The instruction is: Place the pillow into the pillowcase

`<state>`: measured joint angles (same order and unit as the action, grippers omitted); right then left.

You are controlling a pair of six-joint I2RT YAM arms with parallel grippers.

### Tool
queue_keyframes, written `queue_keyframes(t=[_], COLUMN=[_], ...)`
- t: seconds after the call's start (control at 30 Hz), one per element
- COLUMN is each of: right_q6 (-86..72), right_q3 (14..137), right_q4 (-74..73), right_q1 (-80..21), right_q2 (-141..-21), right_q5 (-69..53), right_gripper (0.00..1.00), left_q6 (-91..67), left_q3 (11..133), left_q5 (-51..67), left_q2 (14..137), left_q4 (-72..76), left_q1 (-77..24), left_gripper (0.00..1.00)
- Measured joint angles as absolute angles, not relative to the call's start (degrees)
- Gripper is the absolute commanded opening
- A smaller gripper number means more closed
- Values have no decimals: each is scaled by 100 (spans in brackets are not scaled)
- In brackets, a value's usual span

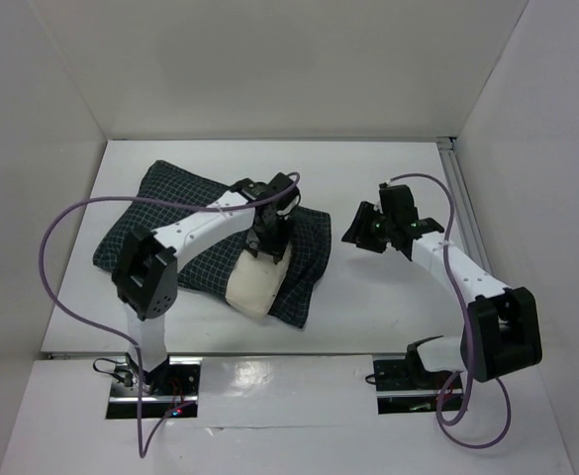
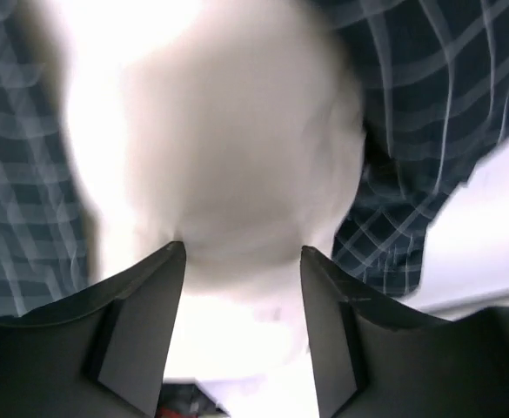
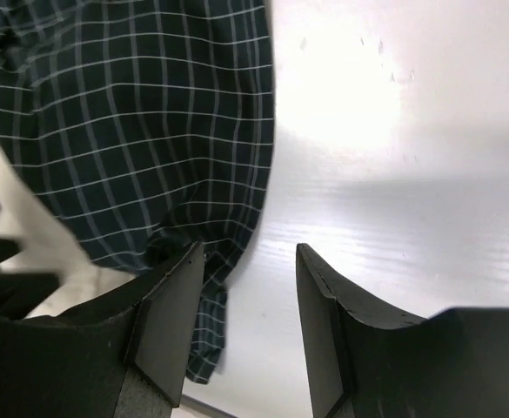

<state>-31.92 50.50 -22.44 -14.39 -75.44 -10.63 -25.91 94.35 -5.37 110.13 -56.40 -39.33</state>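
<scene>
I work in a robot test lab, not a home. My table [image 1: 388,178] is plain white, with blank white walls [image 1: 269,69] on the left, far and right sides, like a box. My two arms [image 1: 200,226] are bolted to metal plates [image 1: 155,384] at the near edge, and purple cables [image 1: 41,259] loop off them.

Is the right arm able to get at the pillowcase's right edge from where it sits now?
Likely yes: the right tool is open right beside the pillowcase edge, with only bare table between them.
</scene>
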Motion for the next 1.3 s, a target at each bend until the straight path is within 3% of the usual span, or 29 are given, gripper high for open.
queue_keyframes(t=[0.27,0.3,0.33,0.37,0.6,0.77,0.9,0.93,1.0,1.03,1.3], right_q6=[-3330,-3339,-3343,-3354,-3409,-3483,-3489,-3489,-3489,-3494,-3533], right_q3=[4917,4919,4921,4934,5024,5024,5024,5024,5024,5024,5096], right_q4=[-2316,-2316,-2318,-2320,-2316,-2318,-2318,-2320,-2318,-2318,-2314], right_q1=[-1813,-1872,-1905,-1949,-2263,-2362,-2436,-2443,-2449,-2451,-2692], right_q2=[-7634,-7682,-7717,-7767,-7894,-7896,-7896,-7889,-7885,-7883,-7835], right_q5=[-908,-884,-875,-871,-742,-685,-659,-655,-637,-637,-628], right_gripper=[57,62,66,69,84,86,86,86,86,86,87], left_q6=[-2770,-2773,-2770,-2755,-2786,-3035,-3238,-3242,-3295,-3299,-3168], left_q3=[8379,8311,8265,8187,7227,6648,6525,6543,6674,6803,7981], left_q5=[-405,-375,-327,-268,10,-405,-777,-849,-998,-1037,-950], left_q2=[9382,9240,9120,8980,8399,8884,9198,9260,9421,9502,9633], left_q4=[-6049,-6040,-6042,-5996,-5645,-5452,-5216,-5196,-5181,-5199,-5087], left_q1=[-3999,-4029,-4064,-4123,-4963,-5343,-5290,-5247,-5142,-5087,-4810], left_gripper=[79,82,96,100,100,100,71,38,8,0,0])
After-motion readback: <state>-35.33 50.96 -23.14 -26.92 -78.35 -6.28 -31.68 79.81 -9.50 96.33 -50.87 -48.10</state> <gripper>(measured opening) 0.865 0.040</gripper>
